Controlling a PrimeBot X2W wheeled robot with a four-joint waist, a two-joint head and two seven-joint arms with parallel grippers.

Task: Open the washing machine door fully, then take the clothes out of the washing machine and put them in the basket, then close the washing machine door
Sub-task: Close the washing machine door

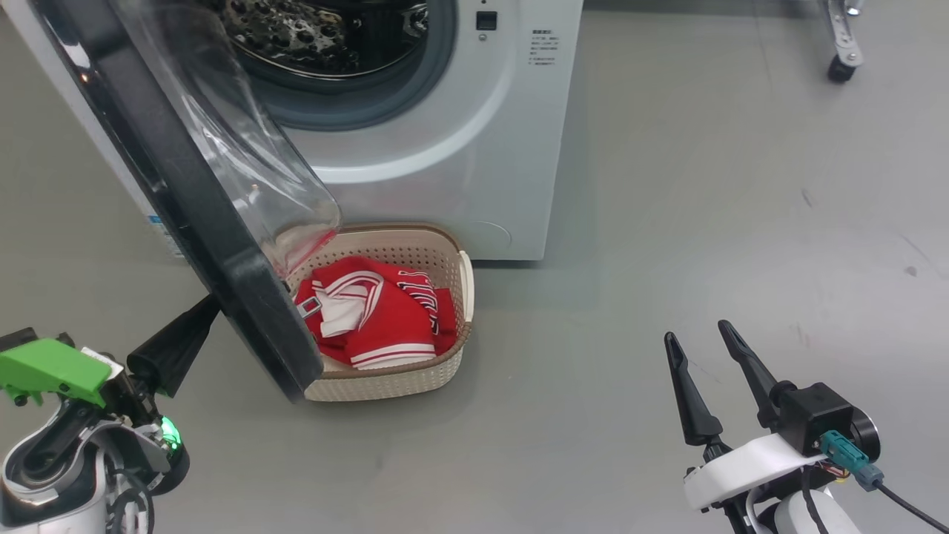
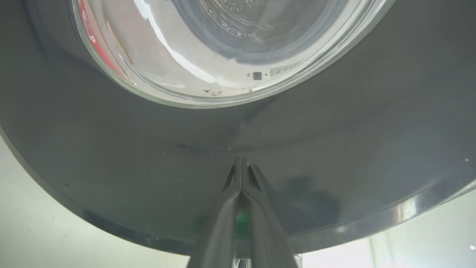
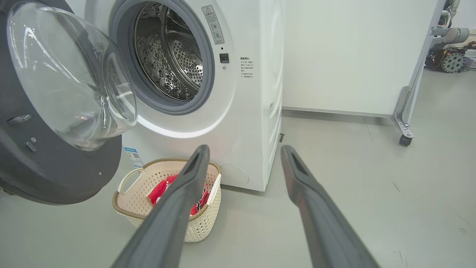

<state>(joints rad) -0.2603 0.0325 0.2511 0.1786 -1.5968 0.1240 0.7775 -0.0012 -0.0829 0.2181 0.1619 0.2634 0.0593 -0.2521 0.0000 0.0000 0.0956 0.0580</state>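
Grey flooring (image 1: 667, 222) is spread before the washing machine (image 1: 474, 148), whose steel drum is seen bare as far as it shows. The washing machine door (image 1: 207, 245) is swung out at an angle, its glass bowl hanging over the far left corner of the basket (image 1: 415, 256). The basket is set on the floor just in front of the machine. The clothes (image 1: 378, 315), red with white striped trim, are heaped inside it. Only the closing of the door is judged to be left.

The left gripper (image 1: 211, 304) is pressed shut, with its fingertips set against the outer black ring of the door, or just short of it; contact cannot be confirmed. The right gripper (image 1: 697, 332) is held spread wide and empty above the floor, well apart from the machine.

Trouble could be caused by the glossy ring: narrow closed tips may be expected to skid across it and slide off its edge, leaving the door unmoved. The basket rim or handle could be clipped by the door's lower edge as it is swung in, since the two are seen close together. A weak push could leave the latch uncaught.
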